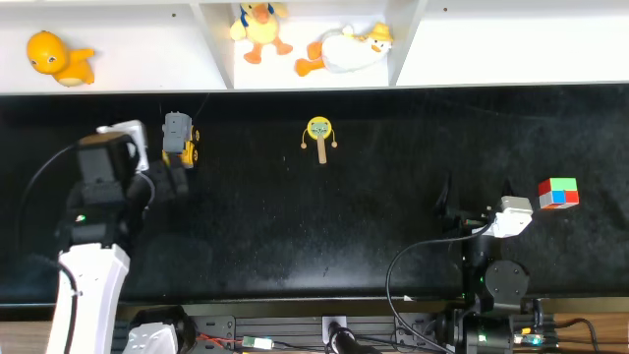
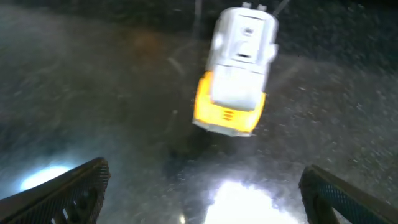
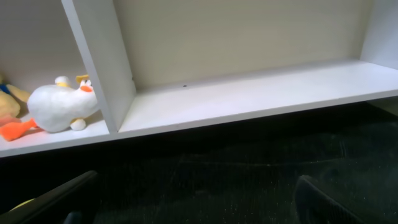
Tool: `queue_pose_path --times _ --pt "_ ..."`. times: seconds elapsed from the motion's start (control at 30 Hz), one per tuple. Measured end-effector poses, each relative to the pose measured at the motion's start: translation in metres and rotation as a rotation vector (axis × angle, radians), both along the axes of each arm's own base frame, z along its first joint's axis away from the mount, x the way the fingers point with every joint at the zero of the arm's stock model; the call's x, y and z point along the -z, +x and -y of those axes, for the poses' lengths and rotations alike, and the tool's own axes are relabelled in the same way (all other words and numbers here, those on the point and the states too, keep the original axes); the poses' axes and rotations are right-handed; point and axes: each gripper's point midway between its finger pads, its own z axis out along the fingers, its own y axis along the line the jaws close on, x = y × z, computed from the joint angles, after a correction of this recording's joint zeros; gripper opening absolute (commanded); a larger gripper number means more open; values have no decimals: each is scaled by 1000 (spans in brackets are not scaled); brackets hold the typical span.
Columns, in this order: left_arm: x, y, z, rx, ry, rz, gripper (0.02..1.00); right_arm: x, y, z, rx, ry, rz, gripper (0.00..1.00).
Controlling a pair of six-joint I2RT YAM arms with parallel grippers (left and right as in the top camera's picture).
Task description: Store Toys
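You're setting up the grab, I judge: left hand (image 2: 205, 169) hovering spread and empty, toy truck (image 1: 179, 138) sitting on the surface (image 1: 373, 231) near its 12 o'clock, needing a drop around it, then closing.

3 ducks (image 1: 59, 57) (image 1: 260, 28) (image 1: 344, 47) | 1 toy truck (image 1: 179, 138) | 1 rattle (image 1: 319, 131) | 1 cube (image 1: 557, 193)

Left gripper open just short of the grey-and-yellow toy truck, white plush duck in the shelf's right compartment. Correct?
No. The top view shows the white plush duck in the middle compartment of the white shelf, beside a yellow plush duck. The rest holds: left gripper open, just short of the grey-and-yellow toy truck.
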Motion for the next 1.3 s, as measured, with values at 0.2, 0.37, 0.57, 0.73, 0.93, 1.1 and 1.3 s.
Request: queue_pose_path --times 0.2,0.37,0.57,0.73,0.93,1.1,1.3 --pt "19 12 6 24 -11 -43 996 0 0 0 0 1 0 996" --pt "29 34 8 37 -24 -16 996 0 0 0 0 1 0 993" --pt "38 52 10 48 -37 9 985 0 0 0 0 0 0 996" --pt "55 63 11 52 -42 -6 943 0 0 0 0 0 0 993" --pt "77 72 11 58 -46 -32 652 0 0 0 -1 1 0 996" --pt "76 80 11 61 -45 -5 446 0 0 0 0 0 0 993" --pt "76 80 11 62 -46 -1 358 0 0 0 0 1 0 996"
